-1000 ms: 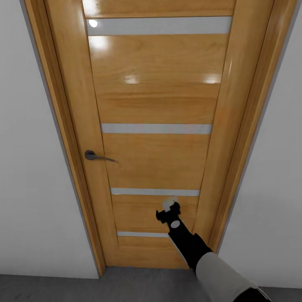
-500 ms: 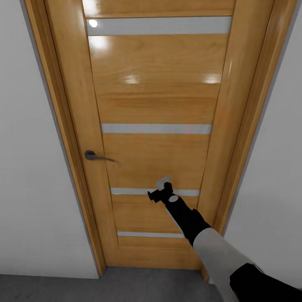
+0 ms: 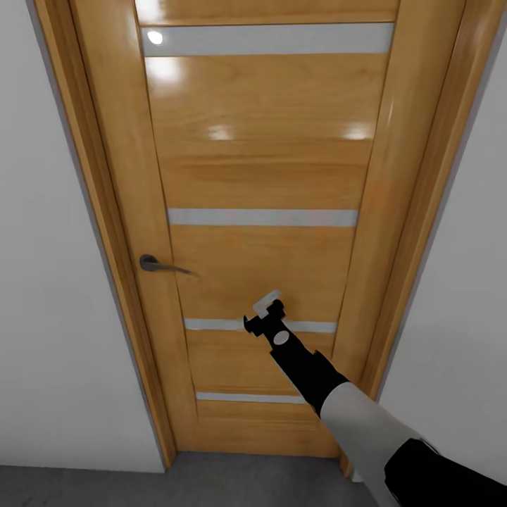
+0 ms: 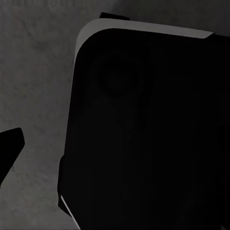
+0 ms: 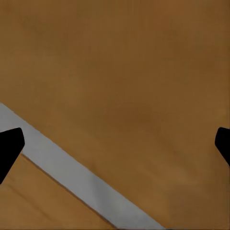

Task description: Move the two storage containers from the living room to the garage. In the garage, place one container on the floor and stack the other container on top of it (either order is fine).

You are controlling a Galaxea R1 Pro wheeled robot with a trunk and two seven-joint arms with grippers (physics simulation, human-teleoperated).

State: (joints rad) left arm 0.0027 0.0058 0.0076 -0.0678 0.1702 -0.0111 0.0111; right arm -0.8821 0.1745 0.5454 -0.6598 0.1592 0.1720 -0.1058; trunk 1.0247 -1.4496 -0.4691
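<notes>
Door [image 3: 260, 169]: orange wood, glossy, closed, set in a matching frame [image 3: 105, 232]; it is crossed by four pale horizontal stripes [image 3: 262, 217]. A dark lever handle [image 3: 156, 265] is mounted at the door's left edge, at mid height. Pale grey walls [image 3: 42, 317] are seen on either side.

Floor [image 3: 211, 482]: dark grey and matte, seen as a narrow strip below the door, and again as a speckled surface [image 4: 33, 86] in the left wrist view.

Right gripper [image 3: 262, 310]: raised on a black and pale grey arm [image 3: 352, 422] in front of the lower half of the door, just above the third stripe and well to the right of the handle. In the right wrist view both fingertips [image 5: 9, 143] are set wide apart, with nothing between them, facing wood and a diagonal pale stripe [image 5: 72, 177].

Left gripper: one dark fingertip [image 4: 9, 146] is seen over the floor, beside a large black rounded body [image 4: 143, 134] of the robot. Whether its fingers are apart or together cannot be told.

Storage containers: none can be located from these views.
</notes>
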